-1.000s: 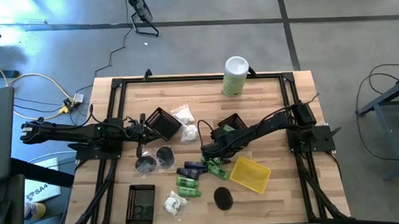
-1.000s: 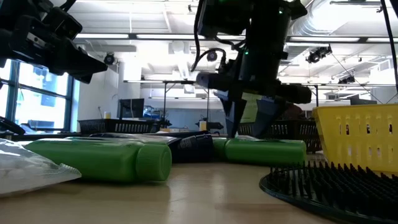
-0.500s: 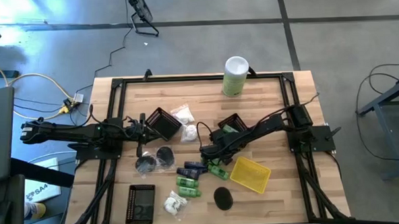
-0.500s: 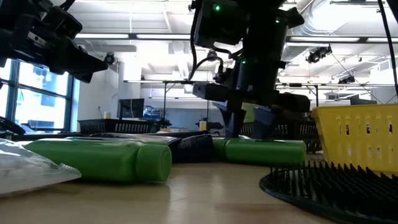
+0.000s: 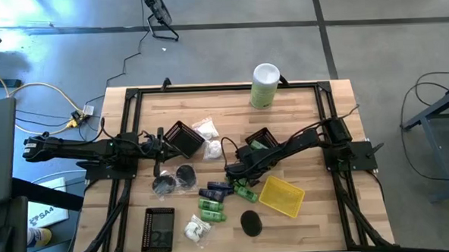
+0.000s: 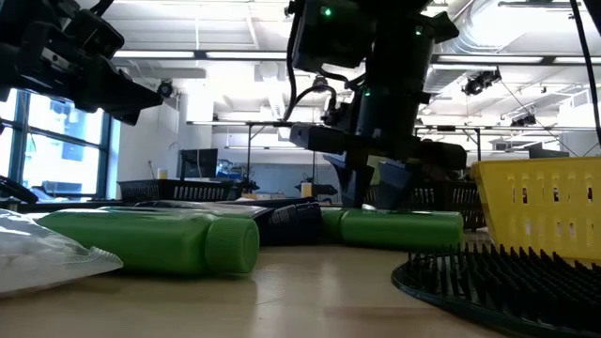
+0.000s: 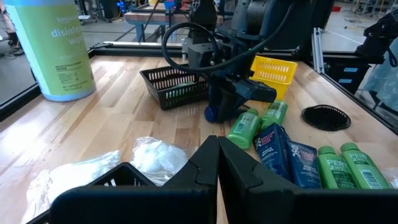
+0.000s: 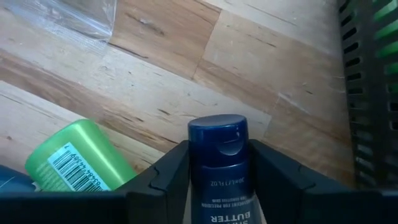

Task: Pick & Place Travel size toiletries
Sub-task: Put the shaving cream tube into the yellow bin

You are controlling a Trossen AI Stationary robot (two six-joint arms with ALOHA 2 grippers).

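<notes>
My left gripper (image 7: 217, 163) is held well above the left part of the counter (image 5: 300, 123), its two fingers pressed together and holding nothing, just beside a small black basket (image 5: 183, 138) and some white crinkly packets (image 5: 207, 130). Two flat black round discs (image 5: 174, 179) lie near it on the wood, and a flat black tray (image 5: 159, 228) sits toward the front edge with another white packet (image 5: 196, 230) just beside it.

Near the middle, green little bottles (image 5: 211, 211) and dark navy tubes (image 5: 216, 190) lie in a loose cluster. My right gripper (image 5: 236, 169) is down at that cluster, and its fingers stand on either side of a navy tube (image 8: 219, 163), touching its sides just below the cap. A green bottle (image 8: 78, 158) lies just beside that tube.

Farther right sit a second black basket (image 5: 257, 139), a yellow basket (image 5: 281, 196) and a black round disc (image 5: 251, 222). A tall white-and-green canister (image 5: 264, 85) stands at the far edge.
</notes>
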